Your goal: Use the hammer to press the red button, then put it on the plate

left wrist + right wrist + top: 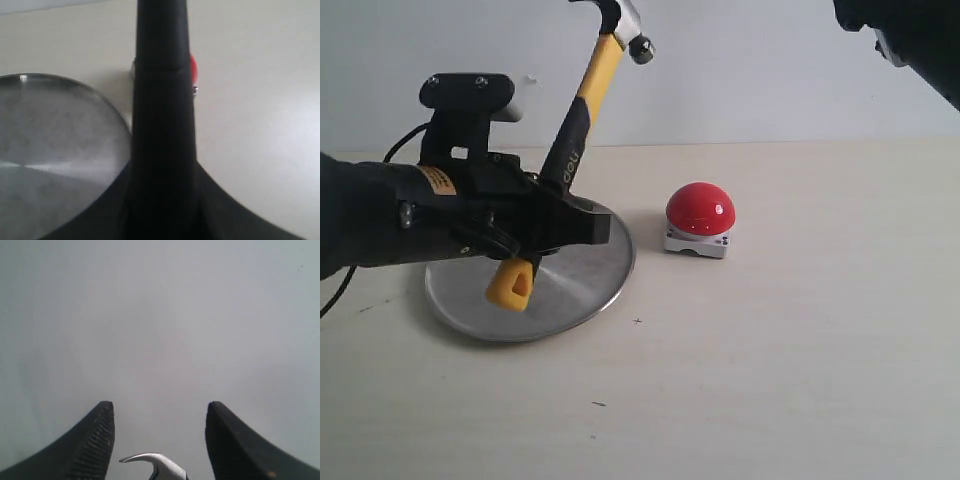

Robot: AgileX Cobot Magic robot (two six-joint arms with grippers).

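Note:
My left gripper (555, 215) is shut on the black grip of the hammer (582, 110), holding it above the silver plate (590, 285). The hammer leans up and to the right. Its metal head (625, 25) reaches the top edge of the exterior view, and its yellow loop (512, 285) hangs over the plate. The red button (700, 210) sits on the table to the right of the plate, untouched. In the left wrist view the handle (162, 100) hides most of the button (192, 70). My right gripper (159, 412) is open. The hammer's claw (155, 462) shows low between its fingers, touching neither.
The light tabletop (800, 360) stretches in front of and to the right of the button. The right arm (905, 45) hangs dark in the upper right corner. A black cable (405, 140) trails behind the left arm.

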